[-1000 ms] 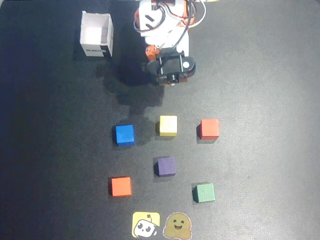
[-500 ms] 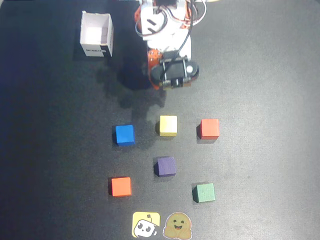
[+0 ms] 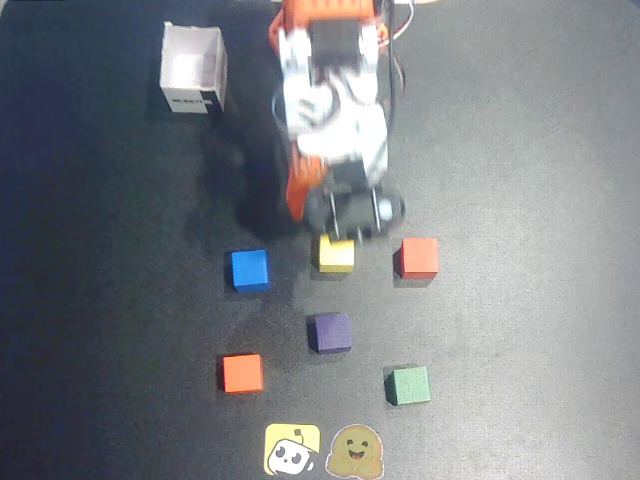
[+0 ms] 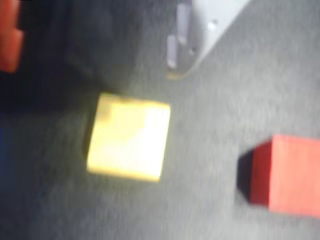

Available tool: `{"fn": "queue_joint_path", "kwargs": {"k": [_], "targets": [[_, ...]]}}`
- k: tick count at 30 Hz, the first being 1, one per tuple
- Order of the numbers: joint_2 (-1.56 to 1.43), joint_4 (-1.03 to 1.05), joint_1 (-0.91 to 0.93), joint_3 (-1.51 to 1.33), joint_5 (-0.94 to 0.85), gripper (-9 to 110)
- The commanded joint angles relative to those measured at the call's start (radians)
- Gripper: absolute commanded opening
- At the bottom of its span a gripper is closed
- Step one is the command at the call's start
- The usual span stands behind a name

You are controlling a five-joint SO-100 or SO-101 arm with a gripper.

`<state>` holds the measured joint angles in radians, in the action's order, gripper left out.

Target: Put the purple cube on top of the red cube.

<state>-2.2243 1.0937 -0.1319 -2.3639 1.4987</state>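
In the overhead view the purple cube [image 3: 330, 332] sits on the dark mat, in the middle of the group of cubes. The coral-red cube [image 3: 418, 257] lies up and to its right. My gripper [image 3: 345, 228] hangs over the far edge of the yellow cube [image 3: 336, 256], short of the purple cube; the wrist housing hides its fingertips. In the wrist view the gripper [image 4: 95, 65] is open, an orange finger at the left edge and a white finger [image 4: 192, 35] at the top, nothing between them. The yellow cube [image 4: 129, 137] lies just below, the red cube [image 4: 287, 172] at the right. The purple cube is out of this view.
A white open box [image 3: 192, 68] stands at the back left beside the arm's base. A blue cube [image 3: 249, 269], a brighter orange-red cube [image 3: 242, 373] and a green cube [image 3: 407, 385] surround the purple one. Two stickers [image 3: 320, 450] lie at the front edge.
The arm has unfolded from near its base and reached forward; the gripper has moved down the overhead view to the yellow cube. The cubes have not moved.
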Motion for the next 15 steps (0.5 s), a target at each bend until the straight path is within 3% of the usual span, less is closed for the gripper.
{"fn": "queue_joint_path", "kwargs": {"k": [1, 15], "targets": [[0.150, -0.017, -0.006, 0.170, -0.008, 24], [0.653, -0.049, -0.014, 0.638, -0.008, 24]]}}
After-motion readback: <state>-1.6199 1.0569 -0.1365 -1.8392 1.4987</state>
